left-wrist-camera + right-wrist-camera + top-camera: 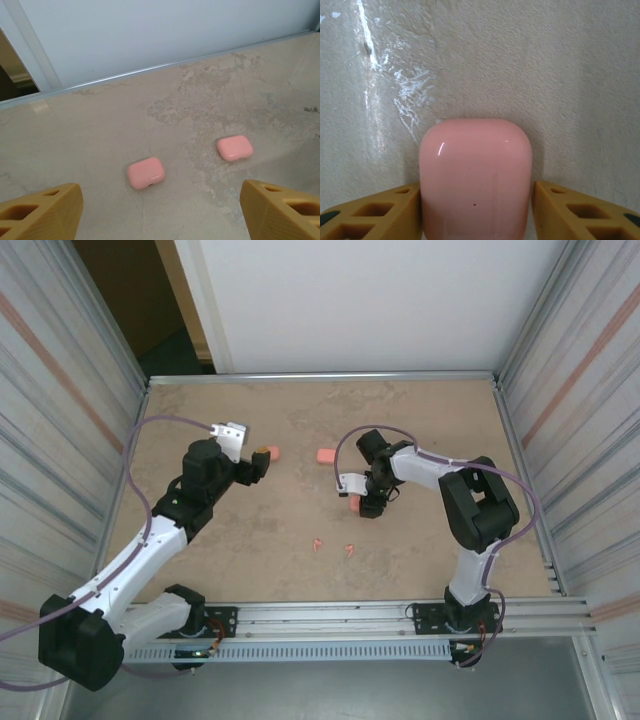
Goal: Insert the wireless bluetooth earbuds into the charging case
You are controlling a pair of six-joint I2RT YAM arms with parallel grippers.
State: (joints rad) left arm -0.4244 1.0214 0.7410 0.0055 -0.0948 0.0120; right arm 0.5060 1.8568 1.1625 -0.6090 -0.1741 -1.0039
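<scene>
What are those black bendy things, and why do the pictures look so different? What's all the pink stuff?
They are two robot arms, the left arm and right arm, seen from above on a table. The other pictures come from cameras on their wrists. The left arm's yellow jaws stand open, facing two pink cases. The right arm's jaws seem to squeeze a third pink case. Two tiny pink earbuds lie loose on the table between the arms.
</scene>
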